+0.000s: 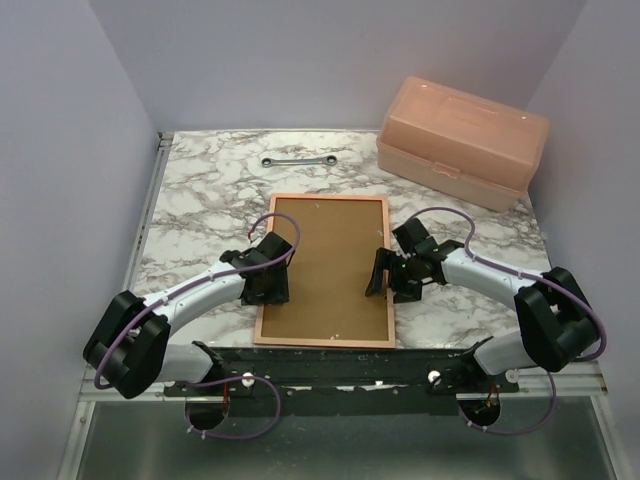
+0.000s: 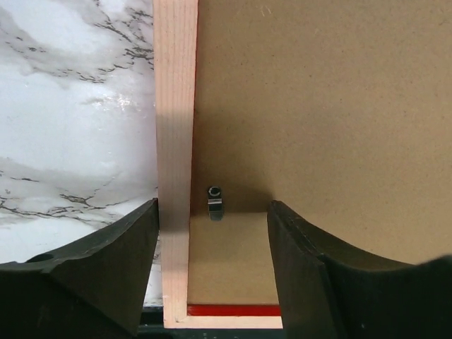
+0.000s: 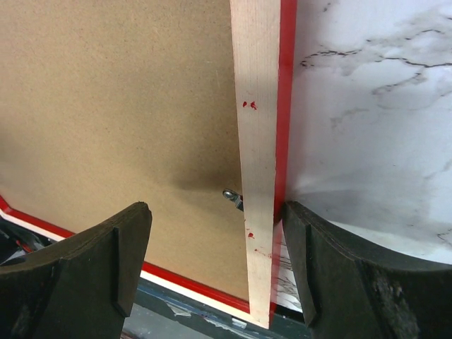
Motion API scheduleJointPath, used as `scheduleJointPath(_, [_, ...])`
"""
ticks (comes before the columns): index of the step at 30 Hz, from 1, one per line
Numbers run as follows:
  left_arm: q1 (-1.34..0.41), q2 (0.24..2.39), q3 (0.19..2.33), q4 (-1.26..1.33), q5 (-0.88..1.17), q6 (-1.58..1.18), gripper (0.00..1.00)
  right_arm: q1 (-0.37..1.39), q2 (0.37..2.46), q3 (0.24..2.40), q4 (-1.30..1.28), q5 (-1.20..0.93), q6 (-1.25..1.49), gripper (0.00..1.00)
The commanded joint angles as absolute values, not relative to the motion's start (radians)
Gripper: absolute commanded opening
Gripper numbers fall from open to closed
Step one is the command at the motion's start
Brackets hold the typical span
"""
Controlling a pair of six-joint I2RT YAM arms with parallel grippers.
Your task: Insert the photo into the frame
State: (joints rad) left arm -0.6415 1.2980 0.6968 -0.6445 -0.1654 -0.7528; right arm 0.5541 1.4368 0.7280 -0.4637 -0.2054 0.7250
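The frame (image 1: pixel 324 341) lies face down near the table's front edge, pale wood back up, with a brown backing board (image 1: pixel 328 270) filling it. The photo is hidden. My left gripper (image 1: pixel 268 276) is open over the frame's left rail (image 2: pixel 175 127), one finger outside the rail and the other over the board (image 2: pixel 318 106), by a small metal clip (image 2: pixel 215 202). My right gripper (image 1: pixel 386 274) is open across the right rail (image 3: pixel 258 106). Its outer finger (image 3: pixel 339 268) sits close against the red edge, and a clip (image 3: pixel 233 197) shows between the fingers.
A pink plastic box (image 1: pixel 462 140) stands at the back right. A metal wrench (image 1: pixel 298 160) lies behind the frame. Pale walls close in the marble table (image 1: pixel 200 200) on three sides.
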Motion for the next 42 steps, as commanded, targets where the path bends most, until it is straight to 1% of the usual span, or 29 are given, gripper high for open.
scheduleJointPath(1, [-0.648,1.304,0.680,-0.642,-0.138,-0.761,0.62,0.554,1.476,0.673,-0.388,-0.227,0.714,0.82])
scheduleJointPath(3, [-0.649,1.332,0.680,-0.643,-0.143,-0.759,0.57,0.552,1.477,0.671,-0.386,-0.229,0.715,0.82])
scheduleJointPath(5, [-0.650,1.356,0.678,-0.644,-0.152,-0.759,0.48,0.552,1.478,0.670,-0.384,-0.230,0.716,0.82])
scheduleJointPath(7, [-0.650,1.370,0.679,-0.647,-0.160,-0.758,0.36,0.550,1.475,0.671,-0.384,-0.233,0.717,0.82])
scheduleJointPath(8, [-0.650,1.373,0.681,-0.652,-0.166,-0.760,0.28,0.551,1.474,0.670,-0.383,-0.233,0.717,0.82])
scheduleJointPath(10, [-0.650,1.371,0.681,-0.653,-0.171,-0.761,0.14,0.549,1.472,0.673,-0.383,-0.234,0.717,0.82])
scheduleJointPath(13, [-0.651,1.365,0.682,-0.650,-0.169,-0.762,0.00,0.548,1.473,0.676,-0.383,-0.235,0.716,0.82])
scheduleJointPath(19, [-0.652,1.338,0.673,-0.632,-0.151,-0.765,0.00,0.543,1.460,0.675,-0.384,-0.237,0.717,0.83])
scheduleJointPath(21, [-0.651,1.322,0.673,-0.632,-0.146,-0.768,0.15,0.541,1.449,0.671,-0.384,-0.236,0.718,0.83])
scheduleJointPath(23, [-0.651,1.307,0.675,-0.630,-0.133,-0.768,0.36,0.540,1.441,0.669,-0.387,-0.236,0.716,0.84])
scheduleJointPath(24, [-0.651,1.301,0.675,-0.630,-0.126,-0.768,0.44,0.540,1.438,0.666,-0.388,-0.235,0.717,0.86])
scheduleJointPath(26, [-0.650,1.293,0.673,-0.622,-0.106,-0.766,0.54,0.541,1.431,0.662,-0.391,-0.230,0.717,0.88])
scheduleJointPath(27, [-0.650,1.292,0.672,-0.621,-0.096,-0.767,0.56,0.540,1.431,0.661,-0.390,-0.230,0.719,0.89])
scheduleJointPath(29, [-0.651,1.288,0.670,-0.626,-0.080,-0.766,0.58,0.539,1.451,0.681,-0.388,-0.248,0.707,0.89])
scheduleJointPath(32, [-0.651,1.257,0.644,-0.612,-0.032,-0.771,0.58,0.540,1.514,0.750,-0.395,-0.270,0.673,0.89])
scheduleJointPath(36, [-0.662,1.176,0.581,-0.560,0.065,-0.806,0.58,0.540,1.618,0.893,-0.420,-0.278,0.640,0.89])
scheduleJointPath(42, [-0.725,1.057,0.509,-0.509,0.132,-0.920,0.58,0.541,1.771,1.148,-0.481,-0.259,0.592,0.89])
